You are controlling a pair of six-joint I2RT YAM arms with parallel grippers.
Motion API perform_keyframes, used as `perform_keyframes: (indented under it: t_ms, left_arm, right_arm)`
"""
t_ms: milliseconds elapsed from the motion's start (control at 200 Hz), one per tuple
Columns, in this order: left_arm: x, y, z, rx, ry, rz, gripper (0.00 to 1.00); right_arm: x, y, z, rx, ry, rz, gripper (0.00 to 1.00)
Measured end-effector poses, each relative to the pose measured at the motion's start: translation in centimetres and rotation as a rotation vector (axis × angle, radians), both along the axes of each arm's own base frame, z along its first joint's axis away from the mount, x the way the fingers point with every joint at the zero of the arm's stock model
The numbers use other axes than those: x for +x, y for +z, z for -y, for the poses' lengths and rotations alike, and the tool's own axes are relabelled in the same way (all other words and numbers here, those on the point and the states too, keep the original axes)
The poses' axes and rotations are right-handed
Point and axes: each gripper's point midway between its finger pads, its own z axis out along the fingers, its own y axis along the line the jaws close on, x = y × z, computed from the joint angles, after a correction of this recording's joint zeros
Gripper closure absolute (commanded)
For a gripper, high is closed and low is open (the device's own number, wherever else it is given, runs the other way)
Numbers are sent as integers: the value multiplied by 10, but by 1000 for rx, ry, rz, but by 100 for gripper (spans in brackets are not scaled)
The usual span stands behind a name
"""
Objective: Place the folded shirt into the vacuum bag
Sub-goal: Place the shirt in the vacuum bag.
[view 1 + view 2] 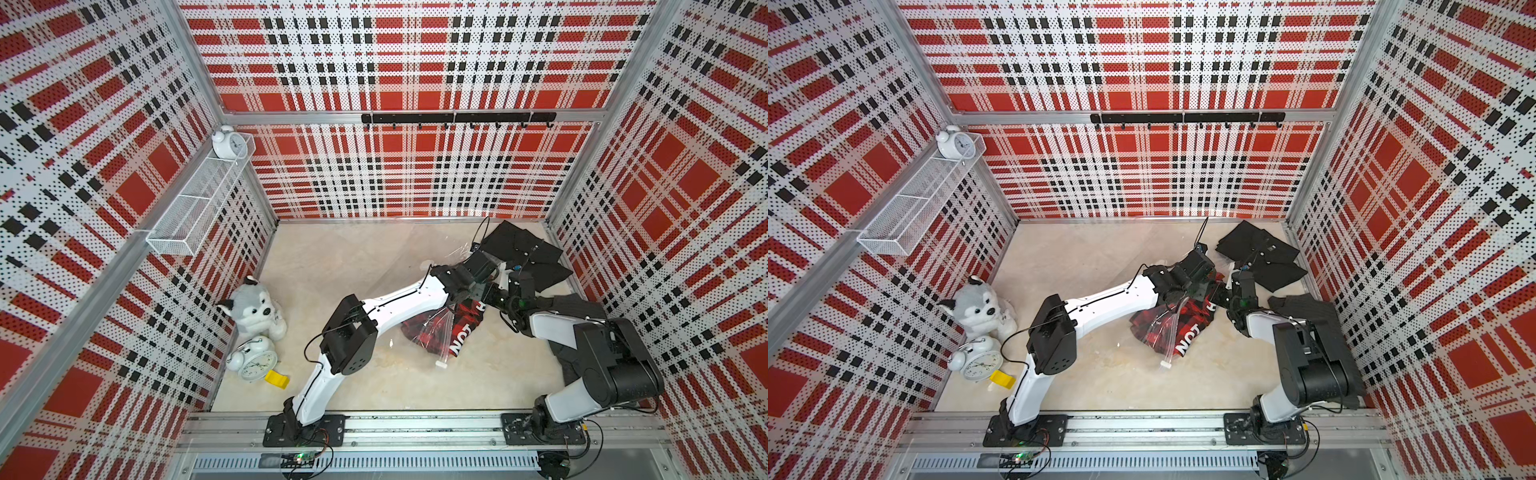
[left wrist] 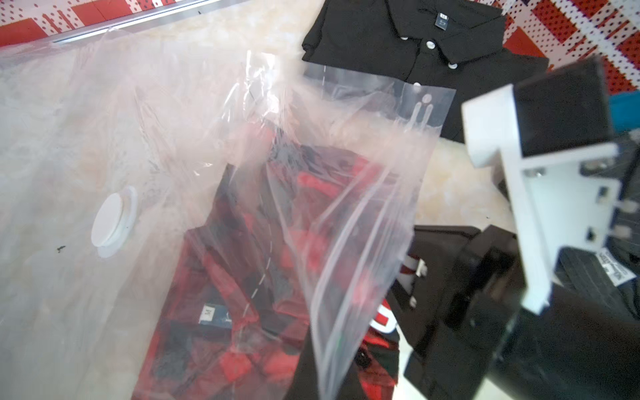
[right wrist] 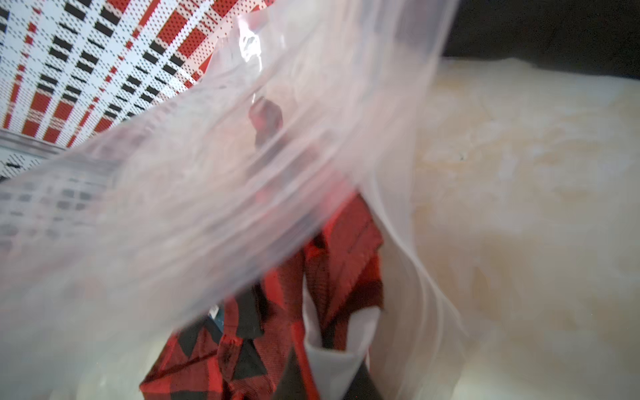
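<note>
**Left wrist view: plaid shirt part-way into bag, both hands closed**

Clear, crinkled plastic vacuum bag [image 2: 138,138] lies on the pale marbled desk [image 1: 415,390], its round white valve [image 2: 112,221] facing up. Folded red-and-black plaid shirt [image 2: 263,277] lies mostly under the film. Its end bearing white lettering shows uncovered at the bag mouth.

Upper lip of the mouth is raised off the shirt and runs taut up toward the camera. Left hand [image 1: 471,296] has its jaws together, clamped on that film. Right hand [image 1: 492,296] sits just beside it at the mouth, jaws likewise together. Its wrist view is partly covered by blurred film, and whether it grips the film cannot be told.

Small white zip slider [image 1: 440,365] rests on the desk at the near end of the mouth. Black collared shirt with white buttons [image 2: 415,34] lies beyond the bag, one bag corner overlapping it. Dark garment [image 1: 582,307] lies under the right arm.
</note>
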Motion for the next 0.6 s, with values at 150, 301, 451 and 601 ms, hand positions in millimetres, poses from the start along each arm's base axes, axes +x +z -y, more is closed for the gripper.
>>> perform_keyframes:
  t_ms: [150,301,451,601]
  left_arm:
    - [-8,-6,0,-11,-15,-13,100]
    - [-12,-17,1,-19,-23,-27,100]
    - [-11,-17,4,-36,-22,-29,100]
    - [-1,-14,-1,-54,2,-22,100]
  right_arm:
    - [13,11,-8,119,-25,15,100]
    - [20,10,-15,223,-68,-6,100]
    - [19,0,-25,251,-104,-45,94]
    - [16,-5,-28,249,-113,-61,60]
